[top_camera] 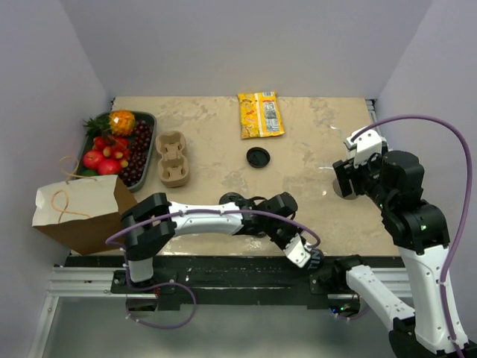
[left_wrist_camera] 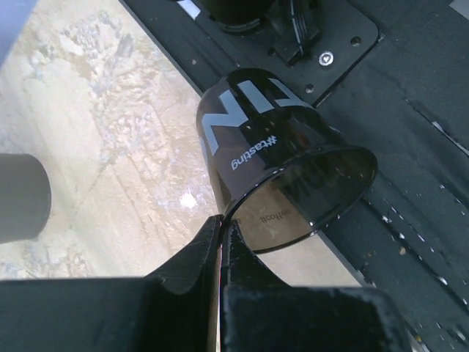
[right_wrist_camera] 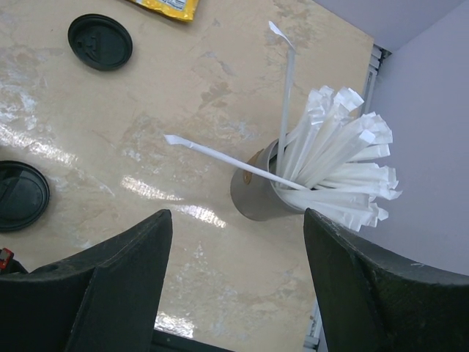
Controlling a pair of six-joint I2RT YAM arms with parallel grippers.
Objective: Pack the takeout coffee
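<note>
Three views, one moment.

**Top external:** the left arm (top_camera: 209, 218) reaches rightward along the near edge of the table (top_camera: 313, 201). The right arm (top_camera: 406, 209) stands at the far right. A cup carrier (top_camera: 173, 158) sits just beside a fruit tray (top_camera: 146, 117). A paper bag (top_camera: 78, 212) is at the near left corner, a lid (top_camera: 258, 156) mid-table, and a yellow packet (top_camera: 261, 114) at the back.

**Left wrist:** the black coffee cup (left_wrist_camera: 256, 139) lies on its side, partly on the table and partly on the dark base plate (left_wrist_camera: 410, 147), with its mouth toward the camera. The left fingers (left_wrist_camera: 187, 268) are drawn together at the rim, apparently pinching the thin wall.

**Right wrist:** the right fingers (right_wrist_camera: 124, 271) stand wide, holding nothing, above a straw holder (right_wrist_camera: 253, 194) full of wrapped straws (right_wrist_camera: 337, 147). Two lids lie nearby.

**Risk:** a pinch at one point of the rim gives little hold. On lifting, the cup may swing, slip free or crease, and it could roll off the table edge. The carrier is well apart from the cup, so a long carry would compound this.
</note>
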